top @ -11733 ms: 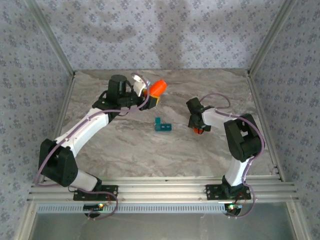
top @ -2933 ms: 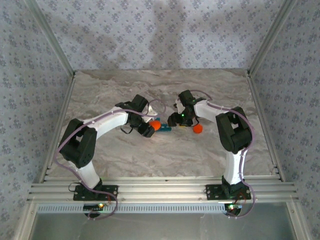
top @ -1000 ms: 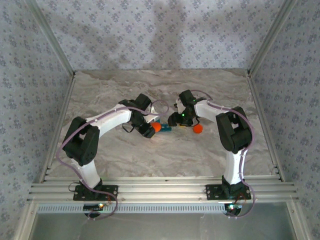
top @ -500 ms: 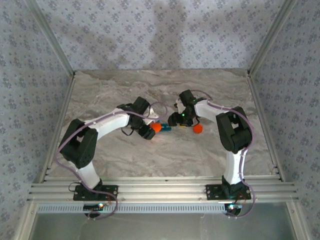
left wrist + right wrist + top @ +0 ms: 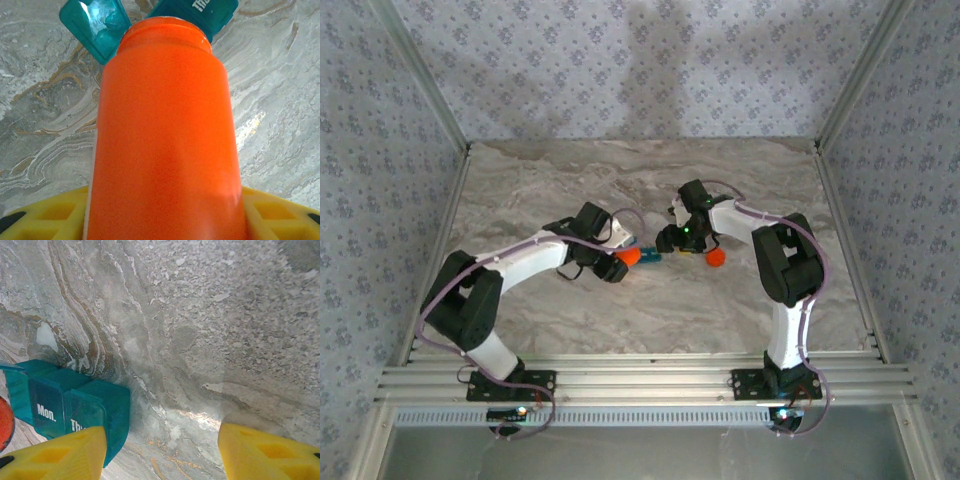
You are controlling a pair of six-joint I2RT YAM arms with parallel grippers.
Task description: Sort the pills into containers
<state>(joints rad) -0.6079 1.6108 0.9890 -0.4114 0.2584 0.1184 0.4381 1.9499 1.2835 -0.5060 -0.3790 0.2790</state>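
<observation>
Pill box, a teal strip of lidded compartments, lies on the table directly ahead of the fingertips of the left gripper and just beside one finger of the right gripper. The left fingers are closed round the body of an orange bottle. They hold it tipped over with its uncapped mouth right at the box, next to a lid that is flipped up; the pose looks meant for shaking pills into that cell. The right fingers stand well apart and hold nothing, with bare table between them. The end of the box, lettered Mon. and Tu, sits close by the inner side of one finger, probably to stop the box sliding, though contact cannot be told. The bottle's round cap rests on the table to the outer side of the right fingers, apart from the box. No pills can be made out: the bottle's wall is opaque and its body hides the open cell.
</observation>
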